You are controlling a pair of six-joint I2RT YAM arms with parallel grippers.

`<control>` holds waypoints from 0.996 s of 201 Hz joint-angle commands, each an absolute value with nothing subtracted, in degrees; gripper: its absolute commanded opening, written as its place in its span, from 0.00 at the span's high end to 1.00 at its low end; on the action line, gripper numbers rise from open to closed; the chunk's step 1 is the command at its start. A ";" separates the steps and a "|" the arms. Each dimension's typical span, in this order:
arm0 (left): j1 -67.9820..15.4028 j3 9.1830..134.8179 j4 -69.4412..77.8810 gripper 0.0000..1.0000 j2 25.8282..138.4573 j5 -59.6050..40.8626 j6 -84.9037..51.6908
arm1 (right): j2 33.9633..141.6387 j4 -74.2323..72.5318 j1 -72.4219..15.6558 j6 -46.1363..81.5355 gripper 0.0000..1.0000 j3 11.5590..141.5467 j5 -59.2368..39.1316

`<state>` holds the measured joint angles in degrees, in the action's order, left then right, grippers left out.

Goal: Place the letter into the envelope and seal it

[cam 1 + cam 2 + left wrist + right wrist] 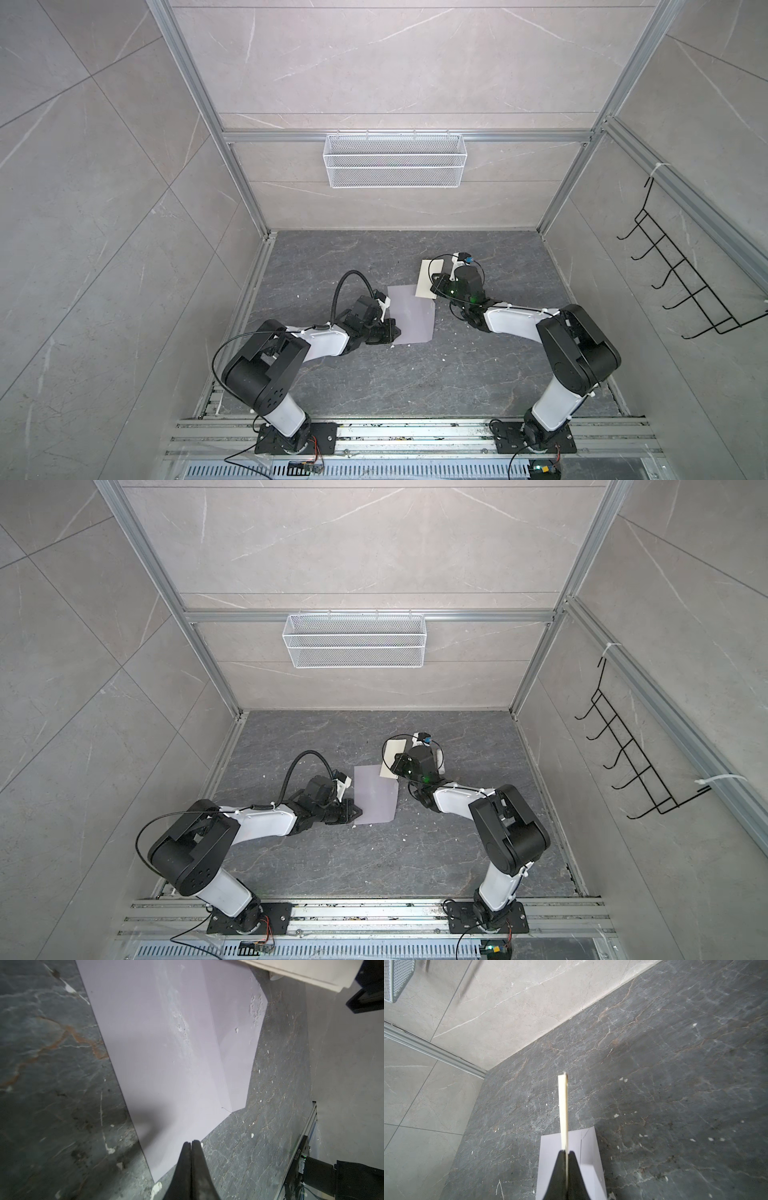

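Right now the envelope (411,316) lies flat on the dark counter (478,374), between the two arms. Its long side runs from the robot out toward the back wall. The flap (239,1043) is open and lies flat on the side nearer the right arm, so the mouth faces that way too. The left gripper (191,1142) sits at the near corner of the envelope, on the side away from the flap. Its jaws are pressed tight together. I cannot tell if they pinch the paper edge or just rest on it. The right gripper (566,1152) has its jaws closed on the letter (563,1109), which looks like a thin strip in the right wrist view because it is seen edge-on. In both top views the letter (392,756) hangs above the counter, by the far corner of the envelope on the flap side. So the right arm is the nearer one to the mouth. I think the next move is to bring the letter's free edge down to the mouth and slide it in sideways, toward the left arm. The letter is not lined up with the mouth yet, so it may need a turn first, and the envelope could slip if nothing holds it down.
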<state>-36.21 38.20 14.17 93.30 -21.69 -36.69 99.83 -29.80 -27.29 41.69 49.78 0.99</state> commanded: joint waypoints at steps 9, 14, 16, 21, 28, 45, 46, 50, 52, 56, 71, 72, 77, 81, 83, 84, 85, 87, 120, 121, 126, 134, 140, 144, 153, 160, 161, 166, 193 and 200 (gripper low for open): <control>-36.40 39.81 16.24 1.00 94.71 -22.92 -37.06 | 101.66 -30.04 -27.24 42.41 1.00 51.90 3.04; -36.39 39.73 16.17 1.00 94.95 -22.85 -37.02 | 101.92 -30.03 -27.25 42.36 1.00 52.01 3.16; -36.39 39.79 16.13 1.00 95.06 -22.83 -37.01 | 102.01 -29.94 -27.25 42.32 1.00 52.03 3.27; -36.45 39.80 15.93 1.00 95.32 -22.77 -36.89 | 102.24 -29.88 -27.26 42.32 1.00 52.12 3.40; -36.43 39.87 15.73 1.00 95.74 -22.70 -36.83 | 102.49 -29.71 -27.20 42.28 1.00 52.19 3.77; -36.43 39.82 15.29 1.00 96.38 -22.18 -36.76 | 103.09 -29.45 -27.25 42.42 1.00 52.31 4.68; -36.41 39.82 15.29 1.00 96.44 -22.17 -36.75 | 103.09 -29.40 -27.25 42.43 1.00 52.35 4.71; -36.39 39.83 15.23 1.00 96.57 -22.12 -36.61 | 103.24 -29.28 -27.25 42.49 1.00 52.40 5.03; -36.41 39.86 15.19 1.00 96.63 -22.07 -36.64 | 103.26 -29.31 -27.25 42.46 1.00 52.34 5.15; -36.39 39.83 15.13 1.00 96.74 -21.94 -36.65 | 103.42 -29.28 -27.25 42.45 1.00 52.30 5.30; -36.39 39.95 14.78 1.00 97.07 -21.62 -36.57 | 103.87 -28.98 -27.25 42.45 1.00 52.44 6.17; -36.39 39.97 14.77 1.00 97.10 -21.62 -36.56 | 103.92 -28.99 -27.25 42.45 1.00 52.46 6.25; -36.43 39.99 14.57 1.00 97.12 -21.58 -36.48 | 104.13 -28.98 -27.25 42.46 1.00 52.40 6.39; -36.39 39.99 14.53 1.00 97.20 -21.48 -36.47 | 104.25 -28.87 -27.25 42.46 1.00 52.44 6.50; -36.39 39.99 14.49 1.00 97.27 -21.45 -36.43 | 104.31 -28.84 -27.22 42.45 1.00 52.46 6.55; -36.39 40.03 14.49 1.00 97.28 -21.40 -36.36 | 104.36 -28.88 -27.24 42.50 1.00 52.42 6.57; -36.43 40.01 14.50 1.00 97.29 -21.40 -36.33 | 104.39 -28.90 -27.24 42.52 1.00 52.45 6.62; -36.44 40.00 14.44 1.00 97.36 -21.41 -36.37 | 104.45 -28.85 -27.24 42.53 1.00 52.51 6.67; -36.39 39.99 14.23 1.00 97.82 -21.38 -36.16 | 105.60 -28.40 -27.25 42.93 1.00 52.61 7.45; -36.43 39.99 14.24 1.00 97.82 -21.41 -36.14 | 105.67 -28.39 -27.20 42.96 1.00 52.58 7.50; -36.40 40.00 14.17 1.00 97.91 -21.34 -36.20 | 105.80 -28.25 -27.24 43.00 1.00 52.56 7.63; -36.43 40.00 14.17 1.00 97.98 -21.30 -36.21 | 106.03 -28.27 -27.20 42.98 1.00 52.57 7.64; -36.39 40.04 14.19 1.00 97.99 -21.23 -36.20 | 106.23 -28.21 -27.25 42.98 1.00 52.57 7.65; -36.39 40.06 14.22 1.00 98.08 -21.22 -36.20 | 106.35 -28.19 -27.24 42.98 1.00 52.58 7.65; -36.39 40.04 14.30 1.00 98.13 -21.16 -36.21 | 106.61 -28.21 -27.24 42.98 1.00 52.59 7.56; -36.39 40.13 14.24 1.00 98.26 -21.17 -36.19 | 106.74 -28.19 -27.25 42.98 1.00 52.50 7.47; -36.43 40.10 14.19 1.00 98.26 -21.18 -36.16 | 106.76 -28.20 -27.25 43.02 1.00 52.48 7.47; -36.46 40.11 14.32 1.00 98.28 -21.13 -36.12 | 106.88 -28.19 -27.20 42.98 1.00 52.52 7.39; -36.42 40.17 14.30 1.00 98.50 -21.02 -36.08 | 107.45 -28.20 -27.22 42.72 1.00 52.42 6.95; -36.40 40.08 14.30 1.00 98.58 -20.96 -36.08 | 107.56 -28.09 -27.31 42.64 1.00 52.34 6.79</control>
